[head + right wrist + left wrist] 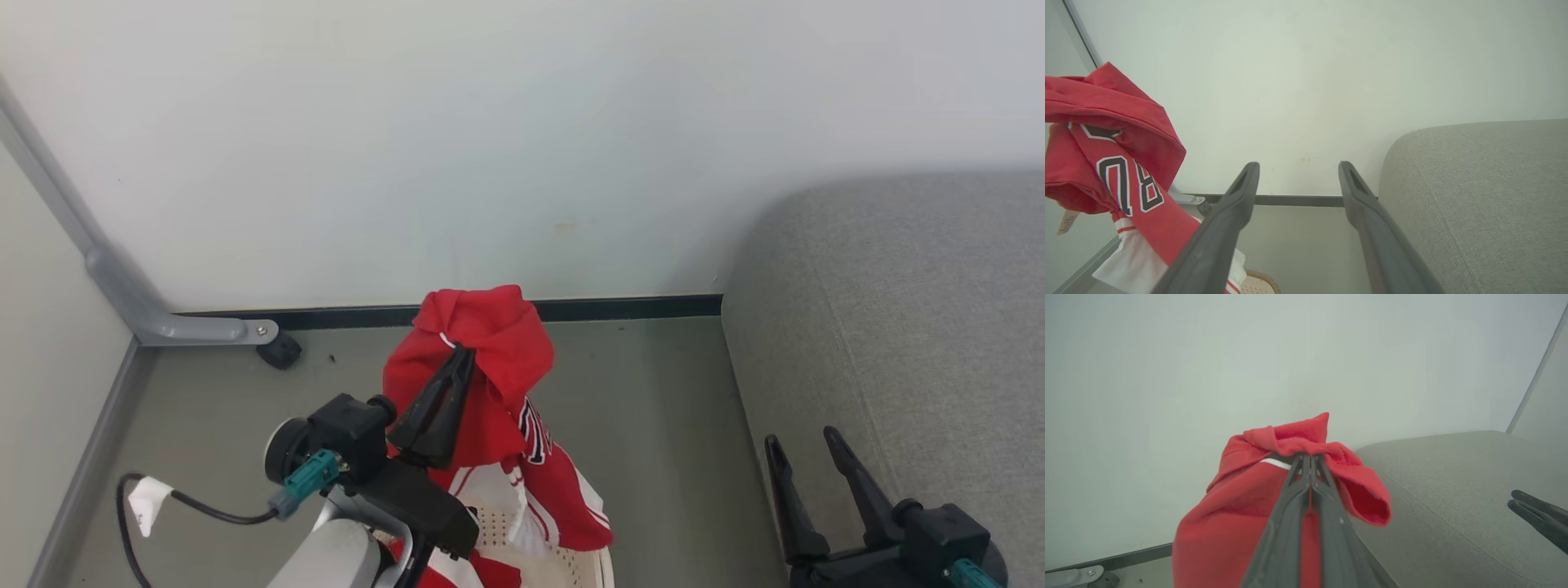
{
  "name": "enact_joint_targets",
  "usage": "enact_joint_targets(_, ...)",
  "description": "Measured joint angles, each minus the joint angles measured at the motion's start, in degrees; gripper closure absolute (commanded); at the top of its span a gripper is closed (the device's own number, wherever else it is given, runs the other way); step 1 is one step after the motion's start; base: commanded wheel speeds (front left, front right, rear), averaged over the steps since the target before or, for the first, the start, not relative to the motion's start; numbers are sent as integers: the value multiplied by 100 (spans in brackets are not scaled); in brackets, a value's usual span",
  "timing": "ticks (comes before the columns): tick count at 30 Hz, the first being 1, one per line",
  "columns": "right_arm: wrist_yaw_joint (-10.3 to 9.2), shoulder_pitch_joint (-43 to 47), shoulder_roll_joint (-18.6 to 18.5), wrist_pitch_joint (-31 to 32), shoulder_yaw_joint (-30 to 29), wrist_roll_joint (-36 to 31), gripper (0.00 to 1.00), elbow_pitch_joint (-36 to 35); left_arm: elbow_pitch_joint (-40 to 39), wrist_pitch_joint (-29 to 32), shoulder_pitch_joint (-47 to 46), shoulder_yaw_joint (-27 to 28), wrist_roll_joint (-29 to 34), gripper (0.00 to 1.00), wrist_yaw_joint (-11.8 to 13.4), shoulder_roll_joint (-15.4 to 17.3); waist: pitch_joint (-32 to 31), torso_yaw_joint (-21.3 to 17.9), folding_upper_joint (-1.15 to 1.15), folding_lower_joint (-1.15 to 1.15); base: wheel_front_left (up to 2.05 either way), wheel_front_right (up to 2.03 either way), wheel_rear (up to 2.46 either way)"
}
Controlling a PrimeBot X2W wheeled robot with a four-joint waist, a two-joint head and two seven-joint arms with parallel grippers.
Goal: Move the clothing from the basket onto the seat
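My left gripper (460, 353) is shut on the red clothing (490, 384), pinching a fold near its top and holding it up in the air. In the left wrist view the same gripper (1308, 457) bites into the bunched red clothing (1241, 506). The garment hangs down with dark numbers and white trim, its lower end still over the cream basket (563, 563) at the bottom edge. The right wrist view shows the clothing (1118, 163) hanging at the left and a bit of basket rim (1261, 279). The grey seat (914, 327) lies to the right. My right gripper (804, 445) stands open beside the seat's front edge, holding nothing.
A pale wall with a dark skirting (620, 309) runs behind. At the left a grey metal frame foot (204, 329) with a black caster (279, 351) rests on the grey floor (653, 425). A black cable (188, 502) trails from my left wrist.
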Motion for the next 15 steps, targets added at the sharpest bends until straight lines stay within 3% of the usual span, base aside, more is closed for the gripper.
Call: enact_joint_targets(15,0,319,56,3,100,25,0,-83,-680,132,493,-457,41,100,-43,-14,-311,-213,0,1,0,0,0)
